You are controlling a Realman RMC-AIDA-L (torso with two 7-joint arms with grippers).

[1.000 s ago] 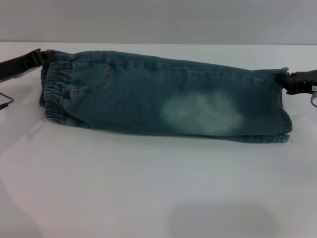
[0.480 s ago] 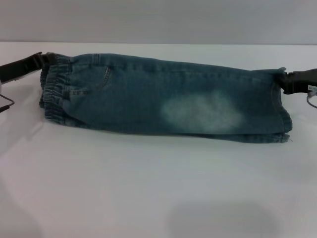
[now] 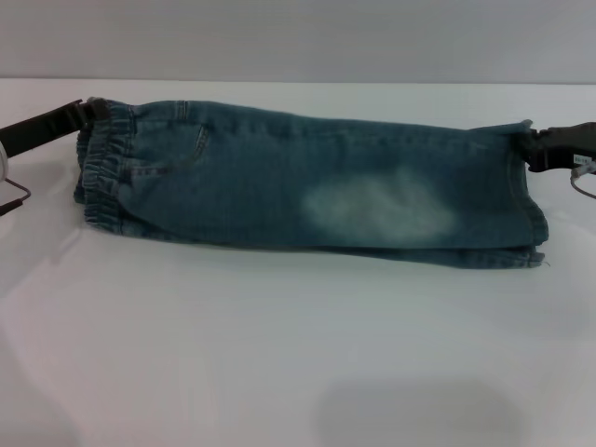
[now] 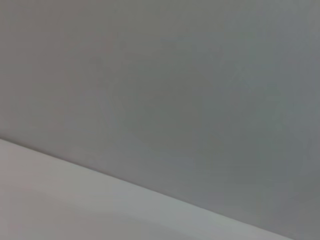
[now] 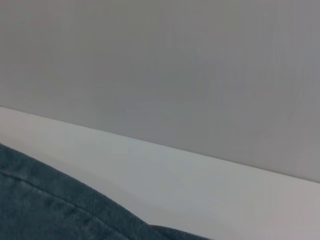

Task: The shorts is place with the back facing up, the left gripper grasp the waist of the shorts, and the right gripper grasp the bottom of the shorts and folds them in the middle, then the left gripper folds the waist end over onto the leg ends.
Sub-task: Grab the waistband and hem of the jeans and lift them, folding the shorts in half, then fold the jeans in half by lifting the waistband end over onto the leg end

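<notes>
Denim shorts (image 3: 307,182) are laid lengthwise across the white table (image 3: 279,354), folded double along their length, so that a second layer is seen under the near edge. The fabric is mid-blue with a pale faded patch near the middle; a gathered elastic waist (image 3: 101,172) sits at the robot's left, with a curved stitched pocket beside it, and the hemmed leg ends (image 3: 531,200) at the right.

Against the frames one second and half a second earlier, the shorts are unchanged in place and shape; the right gripper is seen slightly higher at the hem corner.

The left gripper (image 3: 86,114) is held low and reaches in from the left edge, its jaws clamped on the far waist corner. The right gripper (image 3: 533,149) reaches in level from the right, jaws clamped on the far hem corner.
</notes>
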